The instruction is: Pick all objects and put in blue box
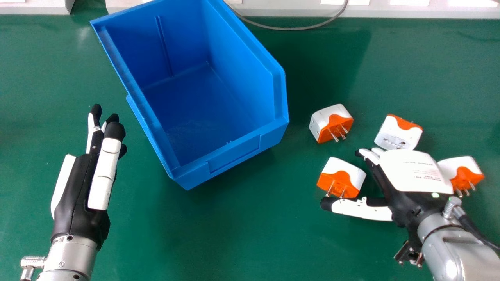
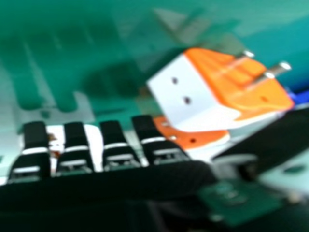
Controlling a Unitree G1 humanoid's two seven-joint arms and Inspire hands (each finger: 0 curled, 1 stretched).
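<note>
Black and white, my left robot hand (image 1: 80, 187) has straight fingers; next, the blue box (image 1: 234, 154); then the nearest adapter (image 1: 341, 177), unpinched between straight fingers and thumb of my right robot hand (image 1: 414, 171). Step, I judge: grasping; next, I close, lift and carry it boxward. Right hand view adds: two holes (image 2: 187, 100) in an adapter's white face.

Bright light, soft shadow beside the blue box (image 1: 234, 154), glints on right forearm (image 1: 457, 253)

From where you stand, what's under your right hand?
The right hand partly covers the rightmost adapter, which is on the table; anything fully beneath the palm can't be seen.
</note>
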